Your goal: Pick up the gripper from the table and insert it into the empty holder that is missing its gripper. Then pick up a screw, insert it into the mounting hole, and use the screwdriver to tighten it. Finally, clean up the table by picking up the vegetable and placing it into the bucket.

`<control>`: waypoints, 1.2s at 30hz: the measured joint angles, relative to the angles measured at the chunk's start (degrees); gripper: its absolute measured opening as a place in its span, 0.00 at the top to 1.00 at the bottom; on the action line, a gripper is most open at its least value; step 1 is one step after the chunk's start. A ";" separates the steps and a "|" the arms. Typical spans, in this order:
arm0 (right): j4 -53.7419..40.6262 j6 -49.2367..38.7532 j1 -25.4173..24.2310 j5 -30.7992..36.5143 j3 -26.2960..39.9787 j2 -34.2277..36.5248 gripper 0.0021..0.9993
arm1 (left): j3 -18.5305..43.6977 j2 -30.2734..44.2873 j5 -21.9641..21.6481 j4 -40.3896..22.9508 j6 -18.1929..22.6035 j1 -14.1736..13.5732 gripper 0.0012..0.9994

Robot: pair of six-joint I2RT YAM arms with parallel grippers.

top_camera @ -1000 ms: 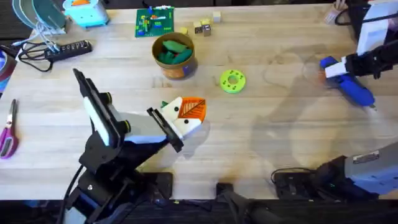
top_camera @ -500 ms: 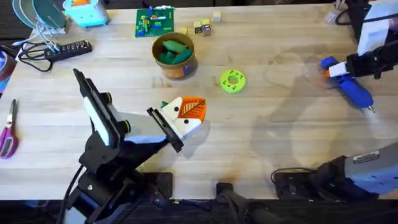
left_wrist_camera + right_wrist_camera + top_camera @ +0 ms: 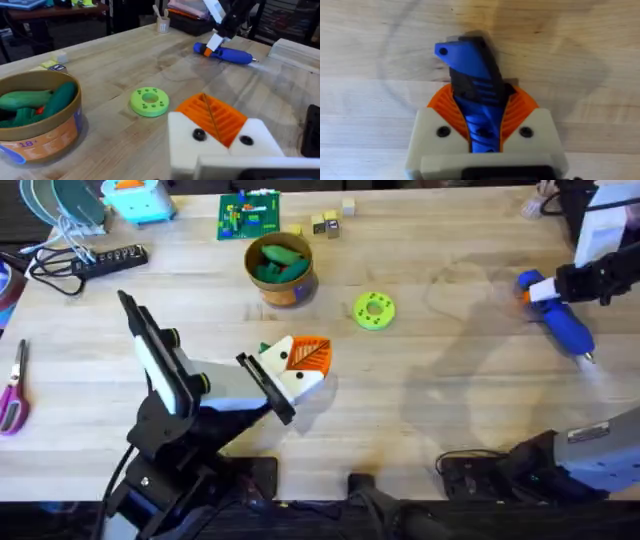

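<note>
The blue screwdriver (image 3: 560,322) lies slanted at the far right of the table, its metal tip pointing toward the near edge. My right gripper (image 3: 545,290) is shut on its upper end, and the orange pads (image 3: 520,107) clamp the blue body (image 3: 472,75). From the left wrist view it sits low over the wood (image 3: 227,54). My left gripper (image 3: 298,365) rests mid-table, its orange pads (image 3: 212,117) pressed together with nothing seen between them. The orange-brown bucket (image 3: 283,288) holds green toy vegetables (image 3: 35,100). The loose gripper piece, holder and screw are out of view.
A lime-green disc (image 3: 374,310) lies between the bucket and the screwdriver. A green circuit board (image 3: 249,215) and small blocks (image 3: 325,222) sit at the far edge. A power strip (image 3: 105,258) and scissors (image 3: 14,390) are at the left. A green sliver (image 3: 264,348) peeks beside my left gripper.
The screwdriver's tip has swung slightly toward the near edge and left in my right gripper. The left arm has not moved.
</note>
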 joint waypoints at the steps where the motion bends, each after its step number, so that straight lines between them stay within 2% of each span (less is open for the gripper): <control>1: -0.43 0.80 0.06 -0.01 0.31 0.02 0.79 | 0.00 0.00 0.00 -0.01 0.00 0.00 0.99; 4: -3.21 5.68 0.28 -0.04 4.35 0.02 0.79 | 0.00 0.00 0.00 -0.02 0.00 0.00 0.99; 10: -6.34 8.29 0.28 -0.06 9.28 0.02 0.80 | 0.00 0.00 0.00 0.00 0.00 0.00 0.99; 27: -8.14 13.44 0.28 -0.04 10.59 -0.19 0.83 | 0.00 0.00 0.00 -0.01 0.00 0.00 0.99; 36: -7.15 16.34 0.28 -0.04 14.43 -4.77 0.84 | 0.00 0.00 -0.02 -0.02 0.00 0.00 0.99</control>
